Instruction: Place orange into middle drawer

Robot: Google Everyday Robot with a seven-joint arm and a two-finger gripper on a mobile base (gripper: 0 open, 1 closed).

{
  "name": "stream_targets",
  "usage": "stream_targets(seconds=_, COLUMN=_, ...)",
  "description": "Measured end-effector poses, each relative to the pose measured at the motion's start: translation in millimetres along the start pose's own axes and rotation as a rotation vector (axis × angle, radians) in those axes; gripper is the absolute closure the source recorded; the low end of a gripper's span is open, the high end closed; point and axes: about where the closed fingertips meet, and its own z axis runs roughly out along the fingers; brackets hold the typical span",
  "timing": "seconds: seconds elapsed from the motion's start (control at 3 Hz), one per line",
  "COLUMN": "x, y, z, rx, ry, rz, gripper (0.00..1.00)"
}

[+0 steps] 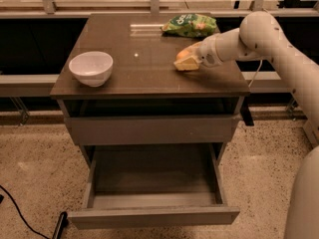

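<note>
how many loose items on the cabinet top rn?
3: bowl front left, snack bag at the back, orange right of centre with the gripper at it. Arm may hide more.

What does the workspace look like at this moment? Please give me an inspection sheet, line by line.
Surface: brown cabinet top, flat, with light reflections.
Job's things: orange on the top, right side; open drawer pulled out, nothing seen inside.
Clutter: white bowl at the left; green snack bag at the back.
Grippers: gripper low over the top, at the orange.
Cables: black cable on the floor, lower left.
Surroundings: speckled floor; metal rail behind the cabinet.
</note>
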Motion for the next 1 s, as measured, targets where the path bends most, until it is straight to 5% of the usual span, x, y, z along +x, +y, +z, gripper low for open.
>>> stream_targets(seconds=0.67, x=-33, y=12, z=-49, rx=-0.032, ry=-0.121, rz=-0.030, gripper=1.00)
stream_targets(seconds=1.0, x=-43, y=41, z=-85, rx=-0.065, ry=-0.191, rz=-0.069, gripper=1.00)
